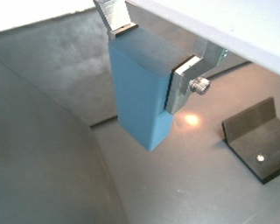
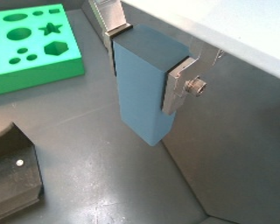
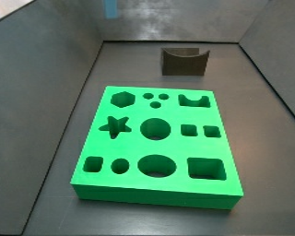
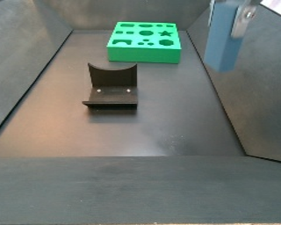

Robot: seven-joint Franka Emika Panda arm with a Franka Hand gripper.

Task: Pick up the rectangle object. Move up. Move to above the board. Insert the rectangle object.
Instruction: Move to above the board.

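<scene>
My gripper (image 1: 154,57) is shut on the rectangle object (image 1: 143,96), a tall light steel-blue block. The silver fingers (image 2: 178,86) clamp its upper end from two sides, and the block hangs upright well above the floor in both wrist views (image 2: 140,92). In a side view the block (image 4: 225,39) and gripper (image 4: 241,18) are high at the right wall. In a side view only the block's lower end (image 3: 110,7) shows at the frame's edge. The green board (image 3: 157,138) with shaped holes lies flat on the floor, away from the block (image 2: 31,48) (image 4: 146,41).
The dark fixture (image 4: 111,85) stands on the floor between the board and the near end, and shows in the other views too (image 1: 257,138) (image 2: 11,179) (image 3: 183,60). Grey sloping walls (image 4: 255,97) enclose the floor on all sides.
</scene>
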